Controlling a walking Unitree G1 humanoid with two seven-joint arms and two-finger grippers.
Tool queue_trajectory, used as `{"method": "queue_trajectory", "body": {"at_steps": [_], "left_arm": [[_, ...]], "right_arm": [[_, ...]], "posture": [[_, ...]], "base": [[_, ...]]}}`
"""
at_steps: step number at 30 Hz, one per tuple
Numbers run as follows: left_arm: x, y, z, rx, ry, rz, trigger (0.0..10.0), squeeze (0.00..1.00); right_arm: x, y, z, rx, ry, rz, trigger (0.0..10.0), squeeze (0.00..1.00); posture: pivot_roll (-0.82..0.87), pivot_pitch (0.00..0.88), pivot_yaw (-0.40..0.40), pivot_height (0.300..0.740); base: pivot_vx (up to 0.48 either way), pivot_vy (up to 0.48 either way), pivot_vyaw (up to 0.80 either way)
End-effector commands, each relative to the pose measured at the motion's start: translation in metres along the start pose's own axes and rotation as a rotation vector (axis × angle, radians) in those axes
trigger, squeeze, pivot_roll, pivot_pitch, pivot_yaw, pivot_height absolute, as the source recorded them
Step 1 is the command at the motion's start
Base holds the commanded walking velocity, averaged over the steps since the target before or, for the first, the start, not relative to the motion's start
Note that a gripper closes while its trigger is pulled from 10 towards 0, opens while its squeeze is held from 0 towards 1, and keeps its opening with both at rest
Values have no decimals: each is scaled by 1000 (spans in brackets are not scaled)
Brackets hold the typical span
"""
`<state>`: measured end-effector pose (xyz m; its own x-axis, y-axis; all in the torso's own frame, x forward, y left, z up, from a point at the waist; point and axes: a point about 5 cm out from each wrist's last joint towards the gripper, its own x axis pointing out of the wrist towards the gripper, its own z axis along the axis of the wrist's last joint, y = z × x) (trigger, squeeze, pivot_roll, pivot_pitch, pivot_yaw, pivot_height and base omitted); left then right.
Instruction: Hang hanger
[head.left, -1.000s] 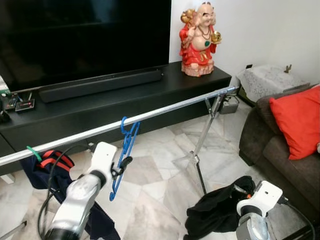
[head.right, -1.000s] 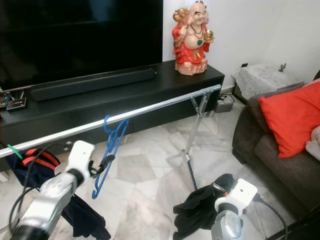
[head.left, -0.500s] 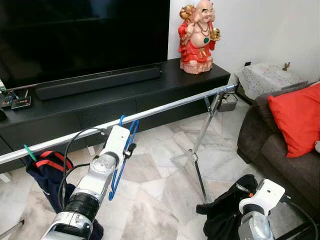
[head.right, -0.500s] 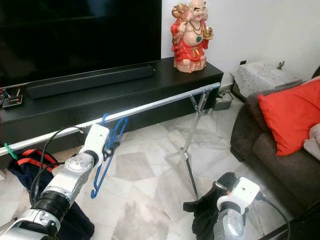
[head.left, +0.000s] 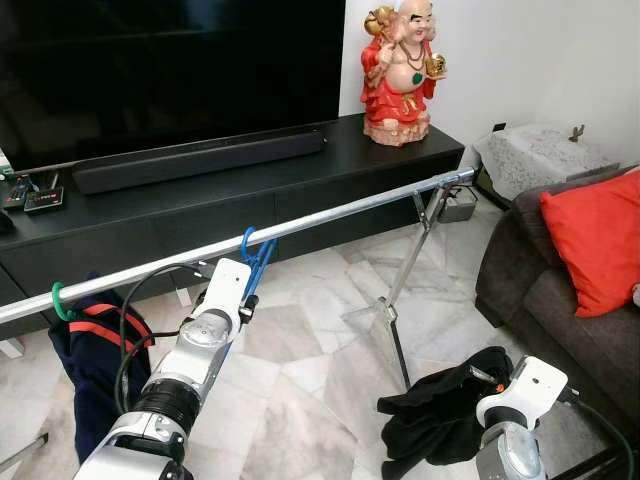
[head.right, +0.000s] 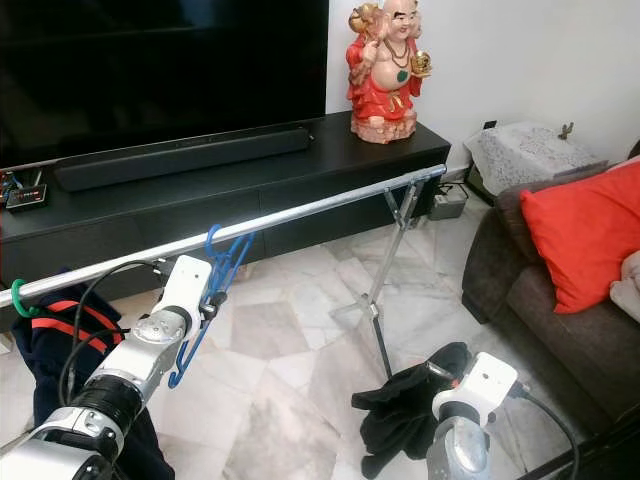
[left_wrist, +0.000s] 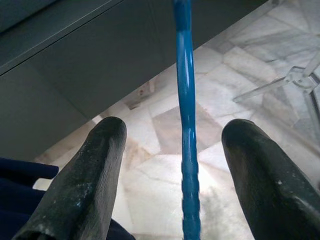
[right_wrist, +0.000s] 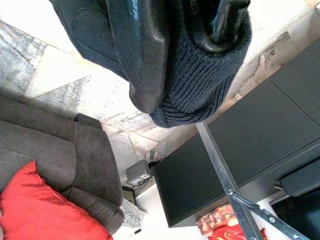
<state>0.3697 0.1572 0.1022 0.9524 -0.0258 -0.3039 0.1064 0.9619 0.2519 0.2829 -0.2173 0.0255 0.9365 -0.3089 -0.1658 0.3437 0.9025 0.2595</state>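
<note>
blue hanger (head.left: 252, 262) is hooked on metal rail (head.left: 330, 216), long axis hanging down. left claw (left_wrist: 172, 165) is released, fingers spread either side of hanger, no contact seen. right claw (right_wrist: 170, 30), well apart, is clenched on dark garment (head.left: 440, 420).

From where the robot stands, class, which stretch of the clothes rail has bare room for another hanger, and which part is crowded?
The rail is bare from the blue hanger to the folding stand at its far end. Nearer its left end it is crowded: a green hook carries a dark garment, and the left gripper stands open around the hanger.
</note>
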Motion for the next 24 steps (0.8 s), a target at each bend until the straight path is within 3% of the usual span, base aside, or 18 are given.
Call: {"method": "queue_trajectory", "body": {"at_steps": [1, 13, 14, 15, 16, 17, 18, 24], "left_arm": [[2, -3, 5, -5, -7, -21, 10000, 0], [8, -11, 13, -35, -24, -4, 10000, 0], [8, -13, 14, -41, -27, -7, 7569, 0], [8, -13, 14, -41, -27, -7, 7569, 0], [9, -14, 15, -44, -29, -11, 2863, 0], [9, -15, 15, -45, -29, -13, 2863, 0], [9, -17, 16, -44, -28, -17, 0, 0], [10, -22, 14, -75, -23, -16, 0, 0]], "right_arm": [[4, 3, 6, -1, -21, 11, 10000, 0], [5, 4, 7, 5, -25, 16, 10000, 0], [5, 4, 7, 5, -25, 17, 10000, 0], [5, 4, 7, 5, -25, 17, 10000, 0], [5, 4, 7, 6, -25, 16, 10000, 0], [4, 4, 7, 6, -25, 16, 10000, 0], [4, 3, 7, 5, -24, 16, 10000, 0], [4, 3, 7, 5, -25, 15, 10000, 0]], "posture": [[23, 28, -20, 740], [9, 10, -14, 740], [9, 10, -14, 740], [9, 10, -14, 740], [9, 12, -14, 740], [9, 12, -14, 740], [9, 12, -14, 740], [4, 15, -13, 740]], "base": [[0, 0, 0], [0, 0, 0], [0, 0, 0], [0, 0, 0], [0, 0, 0], [0, 0, 0], [0, 0, 0], [0, 0, 0]]}}
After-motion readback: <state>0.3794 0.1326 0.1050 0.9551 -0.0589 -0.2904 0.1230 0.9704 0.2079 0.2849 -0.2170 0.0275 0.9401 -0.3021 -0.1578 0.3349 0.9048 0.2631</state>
